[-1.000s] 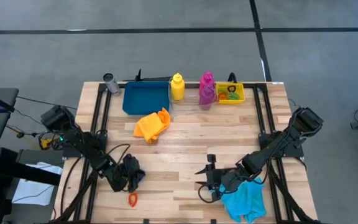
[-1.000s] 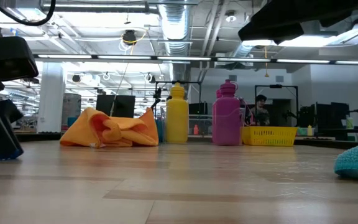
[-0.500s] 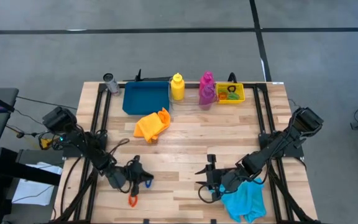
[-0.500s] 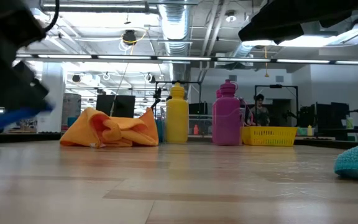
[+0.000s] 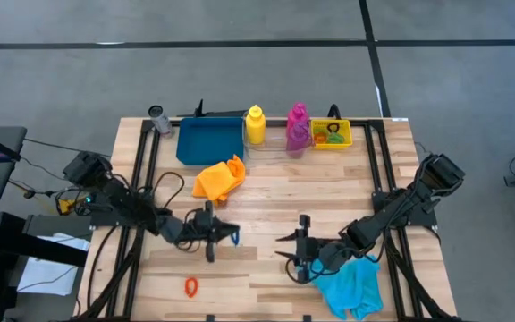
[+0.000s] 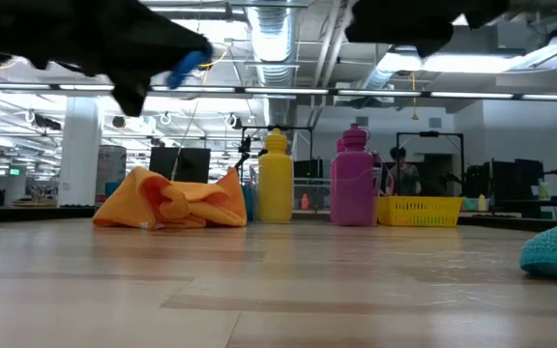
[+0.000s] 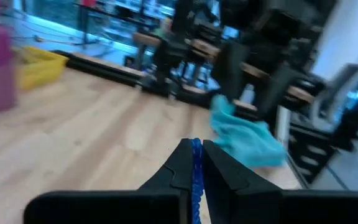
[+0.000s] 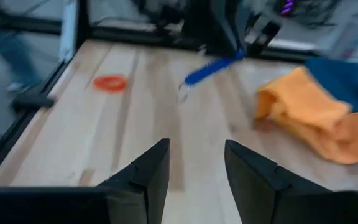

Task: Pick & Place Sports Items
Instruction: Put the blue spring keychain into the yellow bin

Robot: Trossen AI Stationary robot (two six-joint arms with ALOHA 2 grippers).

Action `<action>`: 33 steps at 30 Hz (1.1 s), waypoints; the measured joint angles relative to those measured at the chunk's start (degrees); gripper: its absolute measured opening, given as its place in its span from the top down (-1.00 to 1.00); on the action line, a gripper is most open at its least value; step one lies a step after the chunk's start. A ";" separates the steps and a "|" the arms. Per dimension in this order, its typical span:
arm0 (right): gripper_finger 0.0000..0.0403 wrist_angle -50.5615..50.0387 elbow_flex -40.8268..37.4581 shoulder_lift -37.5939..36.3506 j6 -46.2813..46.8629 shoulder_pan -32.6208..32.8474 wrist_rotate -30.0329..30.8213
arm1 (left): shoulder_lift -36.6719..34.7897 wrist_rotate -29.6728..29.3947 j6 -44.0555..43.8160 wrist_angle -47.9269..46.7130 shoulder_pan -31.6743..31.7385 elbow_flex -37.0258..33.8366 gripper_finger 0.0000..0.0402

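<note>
Along the table's [image 5: 266, 192] far edge, left to right: tray [image 5: 209, 141], bottle [image 5: 256, 125], second bottle [image 5: 298, 127], bin [image 5: 331, 133] with rings [image 5: 333, 133] inside. Just before the tray, a cloth [image 5: 219, 179]. At the near right corner, another cloth [image 5: 350, 286]. Near the near edge, left of centre, a lone ring [image 5: 190, 286].

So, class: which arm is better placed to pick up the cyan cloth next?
The right. Its open gripper sits beside the cyan cloth, while the left gripper is shut on a blue ring.
</note>
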 joint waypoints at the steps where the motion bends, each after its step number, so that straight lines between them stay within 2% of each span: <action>1: 0.27 0.75 0.02 -0.02 -0.02 -0.21 1.14 | 0.00 0.41 0.04 -0.31 1.41 0.32 0.96; 6: 0.27 4.57 0.02 -0.02 3.32 -2.62 4.39 | 0.00 3.49 3.16 -3.85 6.56 4.84 0.96; 10: 0.27 4.89 0.02 -0.02 8.61 -5.45 4.69 | -0.02 4.29 10.99 -6.59 8.48 10.30 0.96; 16: 0.27 4.53 0.02 -0.02 9.33 -7.96 4.86 | -0.09 4.25 21.73 -10.65 9.84 17.60 0.96; 21: 0.27 4.84 0.02 -0.02 8.24 -8.28 4.84 | 0.04 4.27 22.08 -16.18 10.69 19.48 0.96; 28: 0.27 4.89 0.02 -0.02 8.04 -8.33 4.85 | 2.92 4.38 21.99 -14.56 11.35 19.48 0.96; 33: 0.27 4.61 0.02 -0.02 7.82 -8.33 4.84 | 3.21 9.50 21.97 -11.06 11.96 19.50 0.95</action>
